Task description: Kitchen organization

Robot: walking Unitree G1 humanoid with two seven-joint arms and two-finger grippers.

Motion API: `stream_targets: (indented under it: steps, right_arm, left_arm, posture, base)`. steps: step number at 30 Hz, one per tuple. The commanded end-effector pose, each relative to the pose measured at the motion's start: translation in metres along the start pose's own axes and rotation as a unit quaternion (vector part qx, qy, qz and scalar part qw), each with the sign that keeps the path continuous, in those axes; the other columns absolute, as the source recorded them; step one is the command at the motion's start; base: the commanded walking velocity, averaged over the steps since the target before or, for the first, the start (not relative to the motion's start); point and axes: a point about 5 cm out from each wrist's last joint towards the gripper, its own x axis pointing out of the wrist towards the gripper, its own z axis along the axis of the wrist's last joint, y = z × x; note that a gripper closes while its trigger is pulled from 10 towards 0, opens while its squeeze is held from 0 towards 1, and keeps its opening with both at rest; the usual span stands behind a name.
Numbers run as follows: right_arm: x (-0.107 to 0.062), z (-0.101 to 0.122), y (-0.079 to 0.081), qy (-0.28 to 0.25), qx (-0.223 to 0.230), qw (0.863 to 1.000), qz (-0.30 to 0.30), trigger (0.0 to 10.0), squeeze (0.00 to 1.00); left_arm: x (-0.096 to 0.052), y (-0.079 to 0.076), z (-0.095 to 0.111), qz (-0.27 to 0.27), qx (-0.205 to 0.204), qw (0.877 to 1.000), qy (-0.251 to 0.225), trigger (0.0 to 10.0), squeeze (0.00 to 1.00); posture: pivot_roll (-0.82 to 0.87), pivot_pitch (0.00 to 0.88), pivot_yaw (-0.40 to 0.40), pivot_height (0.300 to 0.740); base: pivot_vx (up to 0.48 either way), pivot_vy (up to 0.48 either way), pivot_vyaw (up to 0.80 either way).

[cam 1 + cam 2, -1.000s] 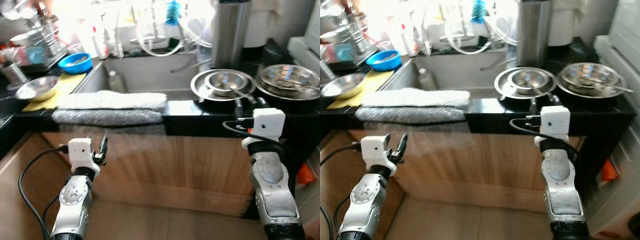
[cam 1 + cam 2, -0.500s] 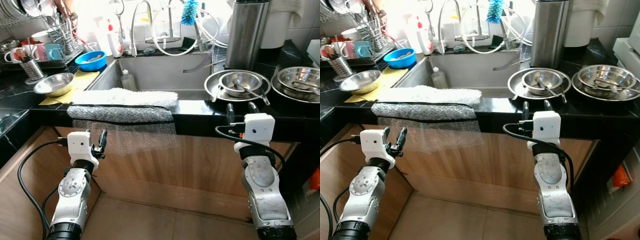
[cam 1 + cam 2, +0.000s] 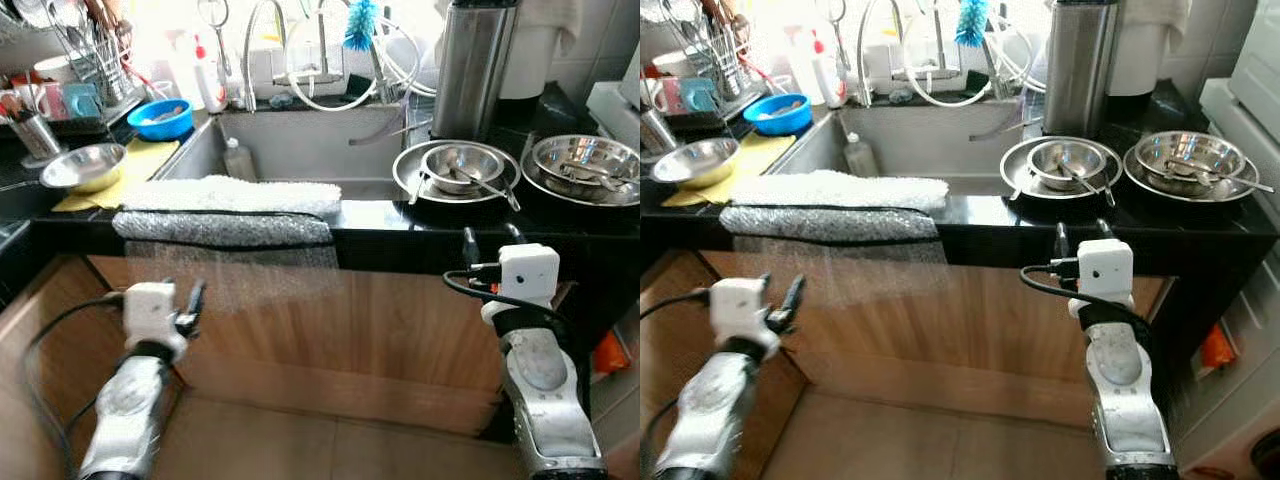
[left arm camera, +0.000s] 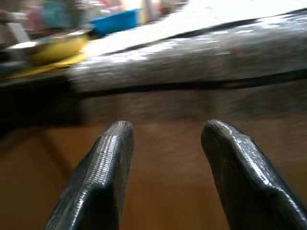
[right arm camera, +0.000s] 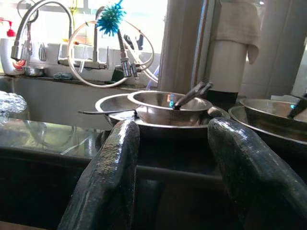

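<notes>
Kitchen organization looks barely begun as we face the black worktop (image 3: 380, 240) from just in front of it. Dishes sit unsorted: at right a small steel bowl (image 3: 461, 163) with a utensil rests inside a wider steel pan (image 3: 412, 178), and a second steel basin (image 3: 586, 165) lies further right beside a tall steel canister (image 3: 471, 65). At left a steel bowl (image 3: 80, 166) rests on a yellow cloth (image 3: 135, 165), with a blue bowl (image 3: 160, 119) and a drying rack (image 3: 95, 60) beyond it. A sheet of bubble wrap (image 3: 225, 228) drapes over the near edge of the sink (image 3: 300, 140). We judge that nearly everything is left to sort. Our left gripper (image 4: 165, 172) hangs low before the wooden cabinet front (image 3: 400, 340), its jaws apart and empty. Our right gripper (image 5: 177, 167) is raised near the worktop edge, aimed at the nested bowl, its jaws likewise apart, holding and touching nothing.
</notes>
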Motion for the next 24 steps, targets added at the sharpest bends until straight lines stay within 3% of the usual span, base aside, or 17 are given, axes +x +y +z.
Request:
stream_targets:
  steps: [1,3,9,14,19,24]
  right_arm:
    - [0.003,0.000,0.003,0.000,0.007,1.000,0.011,10.0,0.00]
    - [0.004,0.001,0.002,-0.001,0.005,1.000,0.013,10.0,0.00]
    - [0.002,-0.001,0.000,0.000,0.004,1.000,0.012,10.0,0.00]
    - [0.000,-0.002,0.010,0.001,0.012,1.000,0.018,10.0,0.00]
    - [-0.004,-0.004,0.013,0.004,0.016,1.000,0.018,10.0,0.00]
    - [-0.019,-0.013,0.017,0.023,0.015,0.999,0.029,10.0,0.00]
  left_arm:
    - [-0.005,0.004,0.005,-0.010,0.020,1.000,-0.011,10.0,0.00]
    - [-0.016,0.000,0.002,-0.019,0.020,1.000,-0.006,10.0,0.00]
    - [-0.027,-0.015,0.005,-0.029,-0.006,0.999,-0.015,10.0,0.00]
    - [-0.013,-0.026,0.014,-0.028,-0.029,0.999,-0.032,10.0,0.00]
    - [-0.009,-0.028,0.015,-0.016,-0.037,0.999,-0.033,10.0,0.00]
    - [0.001,-0.030,0.018,-0.003,-0.048,0.998,-0.038,10.0,0.00]
  posture:
    - [-0.09,0.000,0.074,0.740]
    - [-0.08,0.000,0.071,0.740]
    - [-0.08,0.000,0.069,0.740]
    - [-0.08,0.000,0.084,0.740]
    - [-0.10,0.000,0.103,0.740]
    - [-0.11,0.000,0.118,0.740]
  base:
    - [0.000,0.000,0.00]
    - [0.000,0.000,0.00]
    - [0.000,0.000,0.00]
    - [0.000,0.000,0.00]
    - [0.000,0.000,0.00]
    - [0.000,0.000,0.00]
